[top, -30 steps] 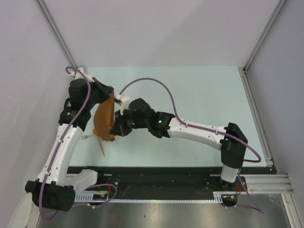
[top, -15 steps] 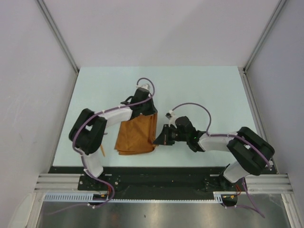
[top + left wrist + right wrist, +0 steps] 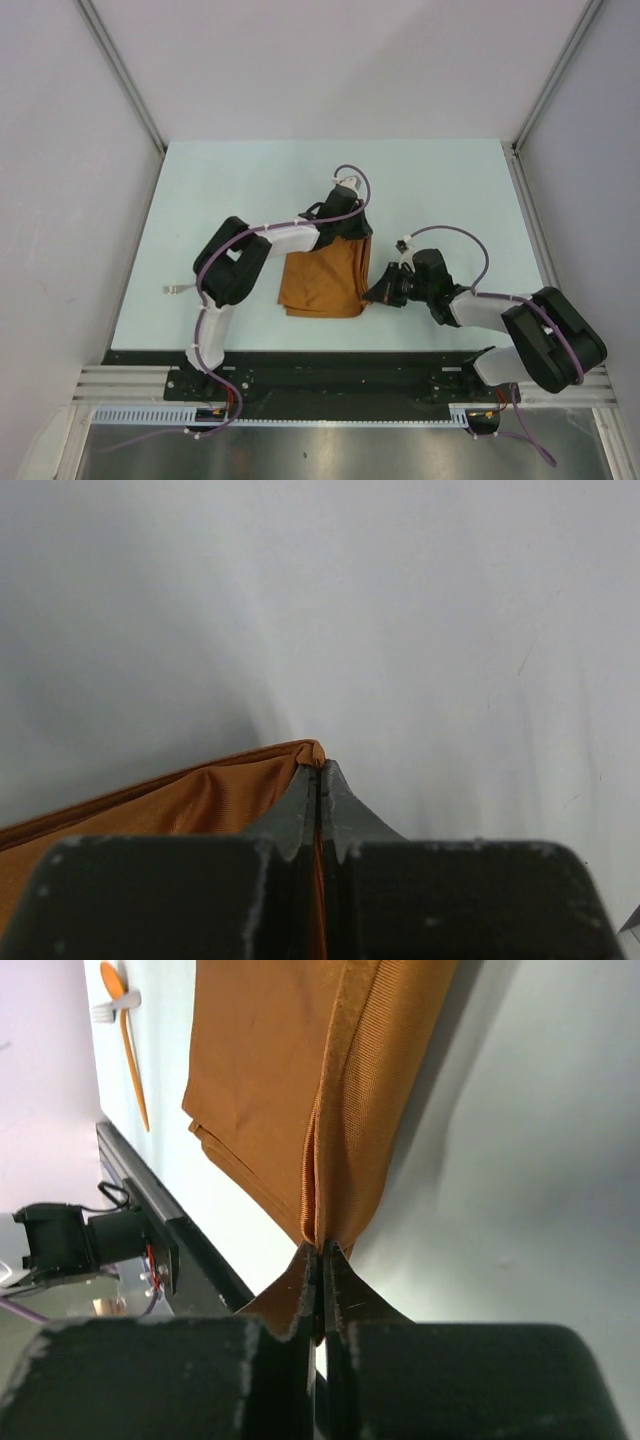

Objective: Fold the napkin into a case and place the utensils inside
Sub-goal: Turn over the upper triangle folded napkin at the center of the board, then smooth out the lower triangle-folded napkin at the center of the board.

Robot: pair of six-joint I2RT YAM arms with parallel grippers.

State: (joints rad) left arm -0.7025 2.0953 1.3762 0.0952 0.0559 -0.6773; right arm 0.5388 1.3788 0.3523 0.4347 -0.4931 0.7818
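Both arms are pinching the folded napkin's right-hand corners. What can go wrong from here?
The left gripper and right gripper hold the napkin only by its corner tips, jaws shut; a pull could slip it free.
Its layers look offset at the near edge, so the fold may open on release.
The spoon lies near the left arm, which could sweep it.

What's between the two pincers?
Only the napkin, its right edge running from left pincer to right pincer, both shut on corners. Top view shows it.
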